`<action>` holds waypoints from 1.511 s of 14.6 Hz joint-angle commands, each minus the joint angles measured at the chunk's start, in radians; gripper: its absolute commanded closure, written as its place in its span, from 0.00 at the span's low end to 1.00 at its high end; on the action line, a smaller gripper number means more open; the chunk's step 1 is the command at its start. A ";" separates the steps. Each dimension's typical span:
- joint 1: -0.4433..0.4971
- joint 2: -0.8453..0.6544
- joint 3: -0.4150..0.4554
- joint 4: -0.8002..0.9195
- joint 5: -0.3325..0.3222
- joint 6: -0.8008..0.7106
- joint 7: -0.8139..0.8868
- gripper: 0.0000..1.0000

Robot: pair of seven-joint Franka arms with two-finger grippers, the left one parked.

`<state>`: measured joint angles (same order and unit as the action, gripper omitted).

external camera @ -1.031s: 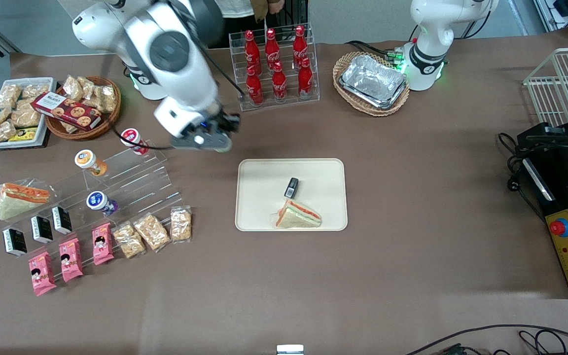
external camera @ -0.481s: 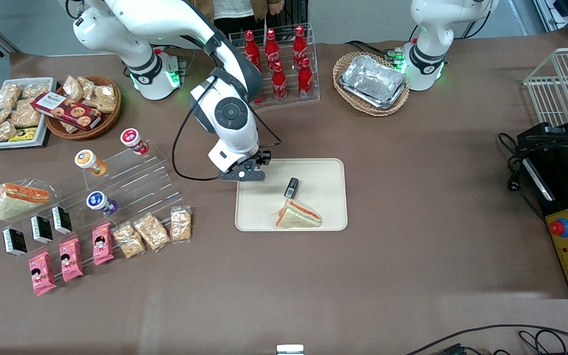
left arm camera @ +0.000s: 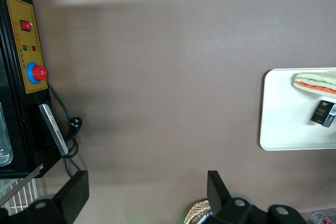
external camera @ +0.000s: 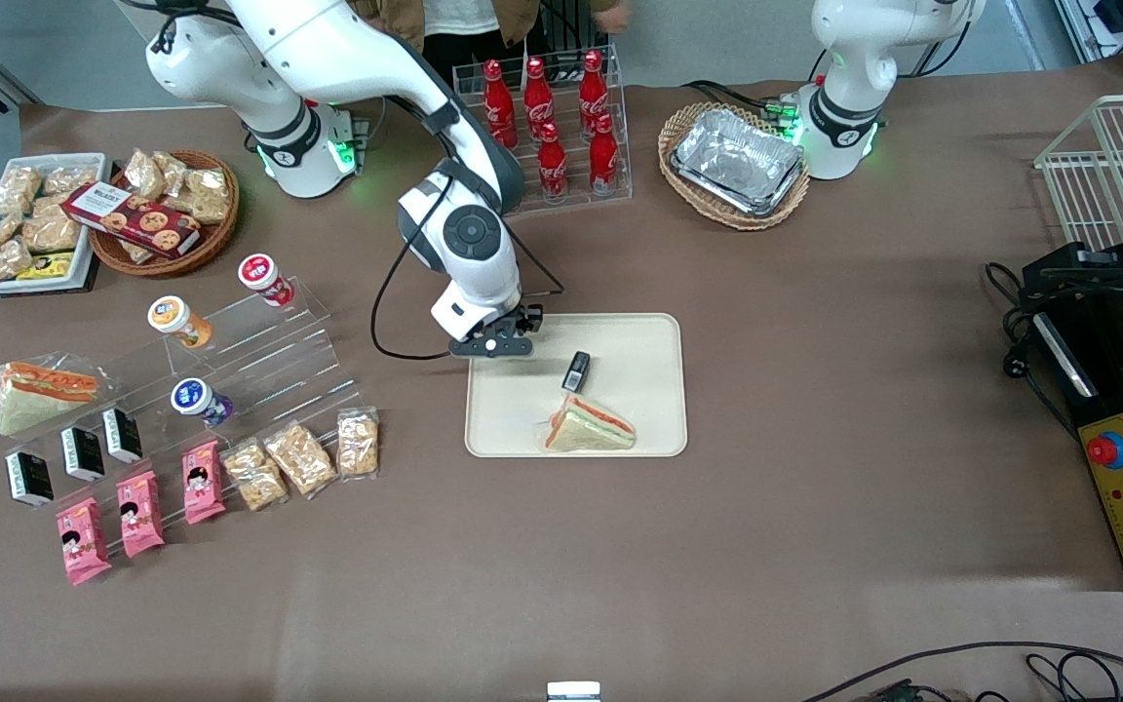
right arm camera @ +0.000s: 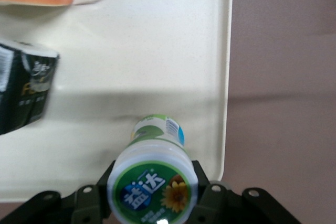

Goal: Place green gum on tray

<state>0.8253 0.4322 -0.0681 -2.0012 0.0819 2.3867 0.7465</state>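
Observation:
The green gum [right arm camera: 153,179], a white canister with a green top, sits between the fingers of my gripper [right arm camera: 152,192], which is shut on it. The gripper [external camera: 495,343] hangs just over the corner of the cream tray [external camera: 639,336] nearest the working arm's end and farthest from the front camera. The gum's base points down at the tray's floor [right arm camera: 142,61], close to the rim. In the front view the gum is hidden by the wrist. The tray's edge also shows in the left wrist view [left arm camera: 273,108].
On the tray lie a small black pack [external camera: 576,370] and a wrapped sandwich [external camera: 589,427]. An acrylic step rack holds red-topped [external camera: 261,275], orange-topped [external camera: 174,320] and blue-topped [external camera: 195,400] canisters. A cola bottle rack [external camera: 544,127] stands farther back.
My gripper has swung from beside the acrylic rack to over the tray's corner and dropped lower, carrying the gum.

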 commanded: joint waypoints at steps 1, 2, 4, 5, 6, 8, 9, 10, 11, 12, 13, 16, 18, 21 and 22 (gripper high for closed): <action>0.008 0.029 -0.010 0.001 0.009 0.048 0.004 0.63; 0.008 0.030 -0.010 0.001 0.010 0.048 0.004 0.62; 0.006 0.026 -0.010 0.002 0.012 0.045 0.008 0.36; 0.008 0.025 -0.010 0.002 0.012 0.045 0.011 0.01; 0.006 0.022 -0.010 0.002 0.012 0.042 0.010 0.00; 0.005 0.011 -0.010 0.007 0.012 0.032 0.010 0.00; 0.002 -0.003 -0.012 0.007 0.012 0.028 0.007 0.00; -0.008 -0.029 -0.012 0.009 0.012 0.011 -0.001 0.00; -0.011 -0.064 -0.019 0.012 0.012 -0.033 -0.009 0.00; -0.017 -0.104 -0.027 0.015 0.010 -0.091 -0.012 0.00; -0.041 -0.156 -0.032 0.018 0.010 -0.159 -0.025 0.00; -0.135 -0.289 -0.033 0.021 0.010 -0.338 -0.158 0.00; -0.193 -0.355 -0.033 0.022 0.009 -0.400 -0.241 0.00; -0.282 -0.447 -0.035 0.030 0.001 -0.523 -0.346 0.00; -0.316 -0.476 -0.035 0.030 -0.001 -0.558 -0.390 0.00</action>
<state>0.5823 0.0416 -0.1097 -1.9553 0.0817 1.9159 0.4565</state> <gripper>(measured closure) 0.000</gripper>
